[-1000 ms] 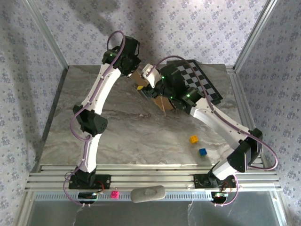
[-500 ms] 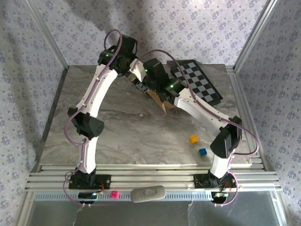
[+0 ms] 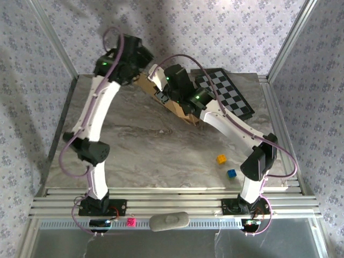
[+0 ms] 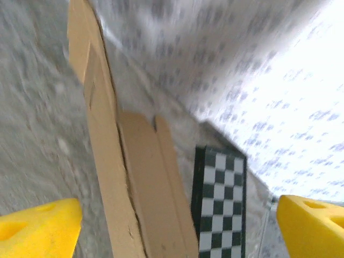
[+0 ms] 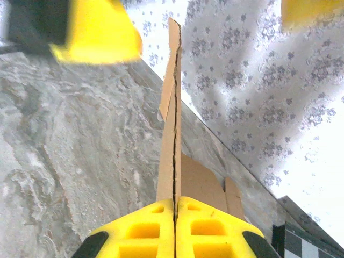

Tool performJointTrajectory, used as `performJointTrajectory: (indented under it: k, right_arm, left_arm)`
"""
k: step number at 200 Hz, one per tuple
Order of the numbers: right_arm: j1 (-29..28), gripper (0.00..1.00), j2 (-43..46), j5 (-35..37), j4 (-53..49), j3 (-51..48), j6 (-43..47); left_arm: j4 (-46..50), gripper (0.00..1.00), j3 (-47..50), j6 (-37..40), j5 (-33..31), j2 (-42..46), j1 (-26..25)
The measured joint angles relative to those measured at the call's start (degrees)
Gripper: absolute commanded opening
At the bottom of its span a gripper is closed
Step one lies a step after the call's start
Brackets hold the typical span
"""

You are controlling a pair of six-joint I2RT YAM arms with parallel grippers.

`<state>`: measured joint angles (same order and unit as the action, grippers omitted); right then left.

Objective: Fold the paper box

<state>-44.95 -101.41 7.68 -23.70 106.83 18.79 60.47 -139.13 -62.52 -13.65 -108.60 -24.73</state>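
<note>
Two arms meet at the far side of the bench (image 3: 134, 150) in the top view, over the paper box (image 3: 181, 113), which lies beside the checkered board (image 3: 228, 94). The grips show from the wrists — the right end effector (image 5: 174, 215) is clenched on the box's thin upright edge, yellow fingers (image 5: 142, 231) pressed together. The left end effector (image 4: 174, 228) stands released, with the cardboard on edge between its pads and clear of both. From above, a yellow cube (image 3: 221, 159) and a blue cube (image 3: 231, 173) sit well apart from the box.

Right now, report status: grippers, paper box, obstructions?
Left gripper open, astride the paper box. Right gripper shut on its raised flap edge. Checkered board lies beside it.
</note>
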Motion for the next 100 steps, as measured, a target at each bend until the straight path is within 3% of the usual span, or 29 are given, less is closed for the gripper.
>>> performJointTrajectory:
  k: [36,57,100]
  right_arm:
    - [0.00,0.00,3.93,-5.53,-0.09,2.12,-3.30]
    - [-0.07,0.00,7.50,-9.31,0.26,3.06,-5.16]
    - [0.90,0.00,14.03,-16.63,2.54,3.23,-11.67]
  left_arm:
    - [-5.86,0.92,9.49,4.07,-8.66,17.44,8.41]
    - [-9.29,0.91,16.74,5.60,-13.73,26.38,10.62]
    - [-11.17,0.88,26.95,5.70,-19.91,33.81,14.80]
